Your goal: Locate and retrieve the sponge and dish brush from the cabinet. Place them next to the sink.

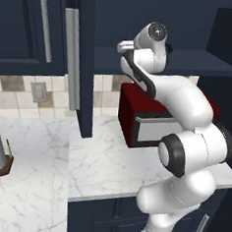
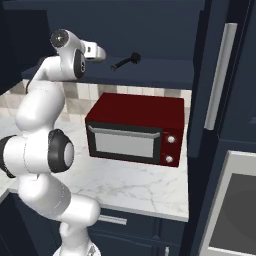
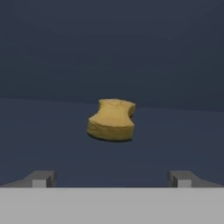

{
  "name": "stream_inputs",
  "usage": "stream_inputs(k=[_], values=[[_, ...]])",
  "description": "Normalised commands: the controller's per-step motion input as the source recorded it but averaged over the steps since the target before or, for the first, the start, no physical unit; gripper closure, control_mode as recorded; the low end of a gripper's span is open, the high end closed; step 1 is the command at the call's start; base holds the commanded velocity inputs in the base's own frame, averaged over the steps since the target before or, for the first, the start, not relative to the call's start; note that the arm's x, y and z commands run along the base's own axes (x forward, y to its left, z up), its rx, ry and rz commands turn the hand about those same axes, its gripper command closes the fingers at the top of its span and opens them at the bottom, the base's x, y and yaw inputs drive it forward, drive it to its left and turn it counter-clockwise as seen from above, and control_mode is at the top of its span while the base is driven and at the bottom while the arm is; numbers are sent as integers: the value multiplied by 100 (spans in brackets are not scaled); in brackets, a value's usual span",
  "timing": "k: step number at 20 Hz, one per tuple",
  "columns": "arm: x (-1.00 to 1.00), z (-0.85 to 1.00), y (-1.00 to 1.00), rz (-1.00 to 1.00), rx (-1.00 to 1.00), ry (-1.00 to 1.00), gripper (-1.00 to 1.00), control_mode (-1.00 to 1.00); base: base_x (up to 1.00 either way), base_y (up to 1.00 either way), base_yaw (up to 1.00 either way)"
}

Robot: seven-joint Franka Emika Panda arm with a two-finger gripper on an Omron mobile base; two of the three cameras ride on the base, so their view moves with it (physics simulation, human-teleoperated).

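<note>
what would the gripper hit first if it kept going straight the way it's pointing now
Most likely the sponge: it lies centred ahead of the open gripper on the cabinet shelf, nothing between them; how far ahead is unclear.

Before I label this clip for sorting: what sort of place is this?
A kitchen, rendered: a red microwave on a marble counter, navy wall cabinet above holding a dish brush, tiled backsplash behind.

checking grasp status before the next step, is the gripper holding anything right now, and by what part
Nothing is held. The gripper is open, and the sponge lies on the cabinet shelf ahead of the fingertips, untouched.
</note>
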Motion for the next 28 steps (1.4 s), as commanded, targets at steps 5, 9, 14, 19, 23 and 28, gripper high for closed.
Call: stream_inputs(k=[5, 9, 14, 19, 23, 28], values=[[27, 0, 0, 0, 0, 0, -100, -100, 0, 0, 0], [22, 0, 1, 0, 0, 0, -100, -100, 0, 0, 0], [24, -4, 0, 0, 0, 4, -100, -100, 0, 0, 0], [33, -4, 0, 0, 0, 3, -100, -100, 0, 0, 0], [35, 0, 1, 0, 0, 1, -100, -100, 0, 0, 0], [23, -2, 6, -1, 0, 1, -100, -100, 0, 0, 0]])
